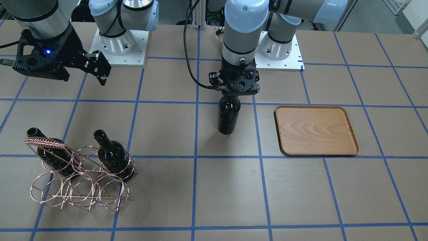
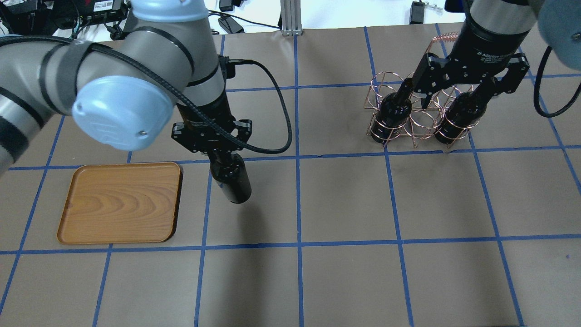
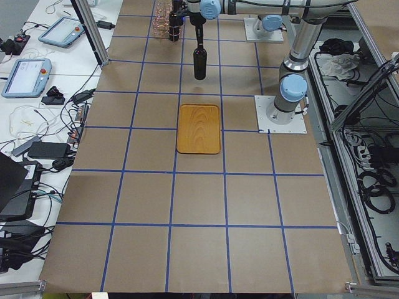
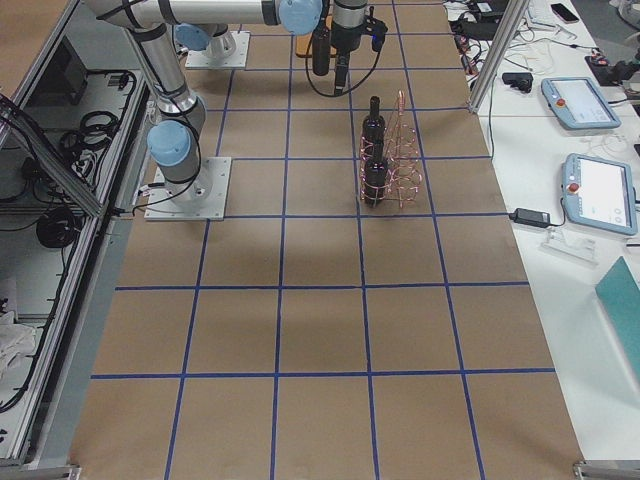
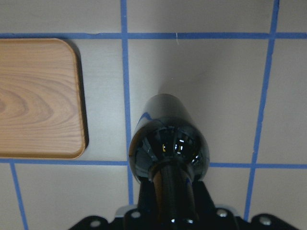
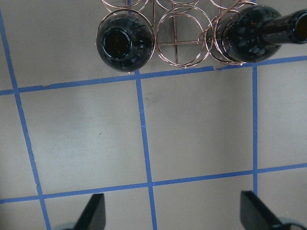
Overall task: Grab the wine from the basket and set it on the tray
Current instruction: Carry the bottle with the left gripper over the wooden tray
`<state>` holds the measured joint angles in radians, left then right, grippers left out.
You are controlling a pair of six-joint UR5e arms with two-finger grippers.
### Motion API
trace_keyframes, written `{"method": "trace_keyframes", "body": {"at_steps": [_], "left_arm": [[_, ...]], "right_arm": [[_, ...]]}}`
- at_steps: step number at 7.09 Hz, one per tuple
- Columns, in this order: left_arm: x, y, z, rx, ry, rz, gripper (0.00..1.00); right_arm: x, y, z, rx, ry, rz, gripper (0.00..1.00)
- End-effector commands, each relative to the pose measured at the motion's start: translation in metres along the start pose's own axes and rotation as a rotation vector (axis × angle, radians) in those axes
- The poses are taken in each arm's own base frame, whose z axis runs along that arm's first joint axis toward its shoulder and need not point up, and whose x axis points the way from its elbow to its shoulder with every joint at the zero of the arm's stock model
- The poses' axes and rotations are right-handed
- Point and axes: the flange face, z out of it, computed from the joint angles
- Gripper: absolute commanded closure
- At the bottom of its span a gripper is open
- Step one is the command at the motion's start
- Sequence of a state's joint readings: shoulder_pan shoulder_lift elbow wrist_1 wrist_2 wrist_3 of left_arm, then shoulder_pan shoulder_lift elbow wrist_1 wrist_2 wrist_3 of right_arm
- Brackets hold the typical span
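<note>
Midway across the table, between the basket (image 2: 417,122) on the robot's right and the tray (image 2: 120,202) on its left, the wine (image 2: 233,179) hangs upright from the left gripper (image 2: 218,147). The jaws are closed on the bottle's neck. The bottle looks to be clear of the table and near the tray's edge, but not yet over it. By my reckoning the job is better than half done: this bottle is out of the rack and on its way, and what is left is to carry it across the rim, set it down on the bare wood and let go. The right gripper (image 2: 458,97) hovers above the basket with its jaws spread wide and nothing in them. Counting up, there are three dark bottles: the one being carried and two others (image 2: 392,111) (image 2: 458,116) standing in the basket's rings. There is one basket, one tray with nothing on it, and two arms.
</note>
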<state>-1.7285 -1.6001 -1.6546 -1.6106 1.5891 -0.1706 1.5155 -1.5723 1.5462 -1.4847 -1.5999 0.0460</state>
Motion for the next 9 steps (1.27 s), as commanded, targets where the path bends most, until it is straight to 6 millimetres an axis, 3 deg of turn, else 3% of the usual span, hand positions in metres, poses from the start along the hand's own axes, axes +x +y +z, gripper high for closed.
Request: {"method": "trace_keyframes", "body": {"at_steps": [1, 5, 7, 8, 9], "left_arm": [[-0.078, 0.011, -0.017, -0.025, 0.023, 0.051, 0.80], [-0.229, 0.019, 0.004, 0.036, 0.069, 0.093, 0.84], [-0.270, 0.017, 0.038, 0.104, 0.056, 0.096, 0.84], [-0.300, 0.020, 0.040, 0.117, 0.059, 0.081, 0.84], [-0.316, 0.019, 0.045, 0.140, 0.085, 0.058, 0.84]], "right_arm": [[0.000, 0.000, 0.000, 0.000, 0.000, 0.000, 0.00], [0.000, -0.003, 0.004, -0.008, 0.000, 0.000, 0.00], [0.000, -0.003, 0.004, -0.008, 0.000, 0.000, 0.00], [0.000, -0.003, 0.004, -0.008, 0.000, 0.001, 0.00], [0.000, -0.003, 0.004, -0.008, 0.000, 0.000, 0.00]]}}
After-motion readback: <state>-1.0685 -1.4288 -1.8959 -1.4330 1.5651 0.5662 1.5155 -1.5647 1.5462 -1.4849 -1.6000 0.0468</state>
